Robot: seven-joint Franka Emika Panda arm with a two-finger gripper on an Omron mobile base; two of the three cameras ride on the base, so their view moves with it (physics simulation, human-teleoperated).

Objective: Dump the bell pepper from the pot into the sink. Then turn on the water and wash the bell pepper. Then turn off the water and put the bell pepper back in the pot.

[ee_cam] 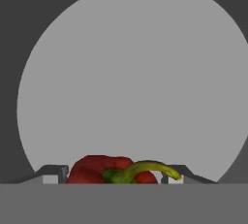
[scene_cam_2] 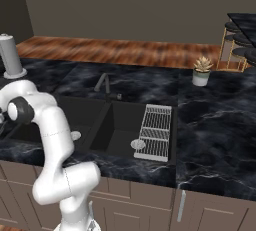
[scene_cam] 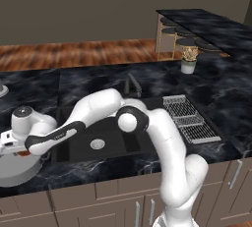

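Note:
In the hand view the red bell pepper (ee_cam: pixel 97 169), with its curved green stem, sits between my two fingertips (ee_cam: pixel 54 173). My gripper (ee_cam: pixel 115 175) is shut on it. Beyond it lies the pale grey inside of the pot (ee_cam: pixel 135 82), seen from straight above. In the left base view the hand hangs over the grey pot (scene_cam: pixel 15 171) on the counter left of the black sink (scene_cam: pixel 123 145), with a bit of red, the bell pepper (scene_cam: pixel 22 153), at the pot's rim. The dark faucet (scene_cam: pixel 132 84) stands behind the sink. No water runs.
A ribbed metal drying rack (scene_cam: pixel 189 118) lies across the sink's right side. A small potted plant (scene_cam: pixel 188 60) stands on the counter behind it. A paper towel roll on a holder stands at the far left. Bar stools (scene_cam: pixel 177 34) stand by the island at the back right.

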